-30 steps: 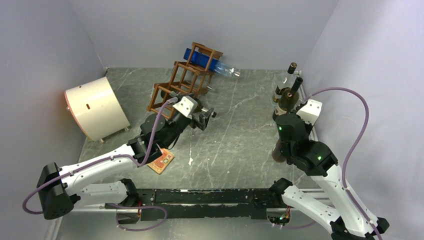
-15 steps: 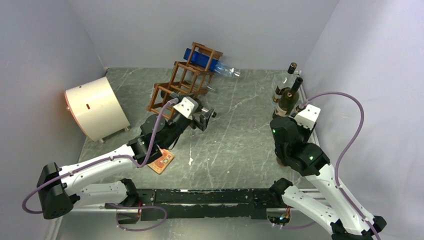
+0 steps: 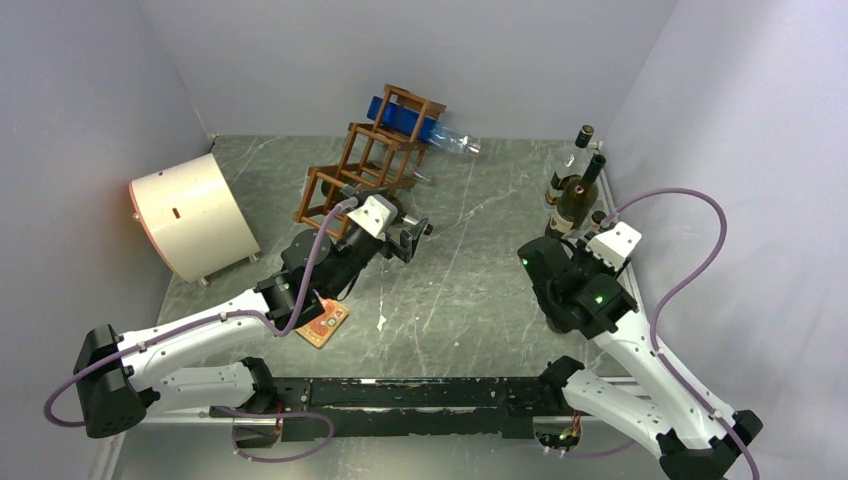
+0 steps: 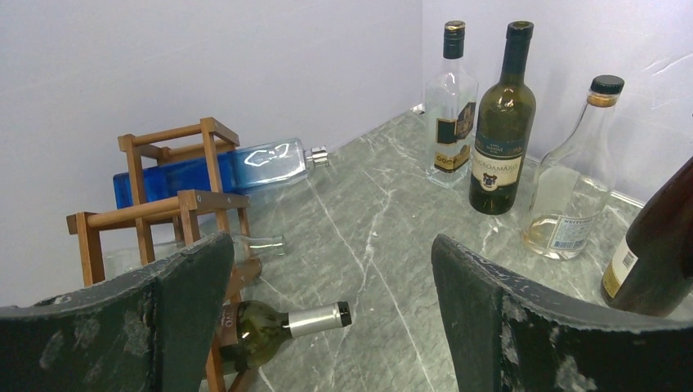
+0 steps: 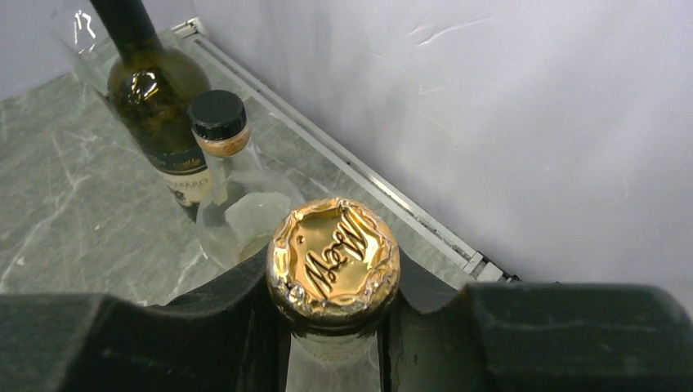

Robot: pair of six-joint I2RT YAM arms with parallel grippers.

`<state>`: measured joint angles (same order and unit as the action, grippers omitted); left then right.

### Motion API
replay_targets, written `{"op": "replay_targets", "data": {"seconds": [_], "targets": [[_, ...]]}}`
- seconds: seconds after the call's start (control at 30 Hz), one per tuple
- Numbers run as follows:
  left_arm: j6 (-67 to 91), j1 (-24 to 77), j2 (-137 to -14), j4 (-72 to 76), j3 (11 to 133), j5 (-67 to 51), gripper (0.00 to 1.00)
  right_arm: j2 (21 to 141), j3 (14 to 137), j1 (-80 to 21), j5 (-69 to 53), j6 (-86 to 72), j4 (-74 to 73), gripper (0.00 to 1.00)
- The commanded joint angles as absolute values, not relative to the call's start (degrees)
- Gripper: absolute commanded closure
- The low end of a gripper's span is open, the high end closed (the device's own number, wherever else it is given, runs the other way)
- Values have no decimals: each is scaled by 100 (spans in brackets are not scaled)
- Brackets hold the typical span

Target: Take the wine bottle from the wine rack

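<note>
The reddish-brown wine rack (image 3: 352,178) (image 4: 155,211) stands at the back left. Its lowest cell holds a green wine bottle (image 4: 245,327) lying with its silver neck pointing out. A blue bottle (image 4: 212,170) lies in the top cell and a clear one (image 4: 249,243) in the middle. My left gripper (image 3: 412,238) (image 4: 333,245) hangs open just in front of the rack, well higher than the green bottle's neck. My right gripper (image 3: 556,276) (image 5: 335,322) is shut on the neck of a gold-capped brown wine bottle (image 5: 333,257) (image 4: 654,245), upright at the right side.
Three bottles stand by the right wall: a clear square one (image 4: 449,106), a dark green one (image 4: 500,131) (image 5: 155,90) and a clear black-capped one (image 4: 572,180) (image 5: 225,163). A cream drum (image 3: 190,215) lies at the left. An orange card (image 3: 322,325) lies under the left arm.
My right arm has moved toward the near edge and a little left, still gripping the gold-capped bottle. The left arm and the rack have not moved.
</note>
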<state>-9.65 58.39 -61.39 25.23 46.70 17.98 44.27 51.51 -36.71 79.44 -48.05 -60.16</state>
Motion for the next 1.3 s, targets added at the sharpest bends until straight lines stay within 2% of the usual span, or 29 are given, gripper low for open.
{"op": "replay_targets", "data": {"seconds": [0.0,0.07,0.2,0.43,0.67,0.8,0.97,1.13,1.27], "targets": [[-992,5880,-6061,2593,4718,1873,6,4650,5532,-3662,8891,-6236,-6834,100],[-985,5884,-6056,2592,4721,1859,5,4751,5601,-3659,8927,-6708,-7227,100],[-991,5889,-6062,2575,4737,1861,5,4814,5701,-3656,8912,-7427,-7820,78],[-1036,5907,-6085,2584,4726,1898,5,4508,5916,-3663,8785,-7133,-7791,49],[-1036,5911,-6113,2579,4729,1890,5,3950,5828,-3671,8581,-5160,-6227,32],[-1046,5907,-6145,2580,4724,1916,5,3660,6033,-3670,8109,-3233,-4868,24],[-1037,5915,-6109,2567,4746,1873,5,3314,6475,-3663,6479,-662,-3123,12],[-1091,5920,-6025,2610,4712,1957,5,3612,7066,-3668,3796,326,-2803,3],[-1155,5915,-5881,2712,4653,2218,8,4395,7550,-3672,1814,419,-2953,0]]}}
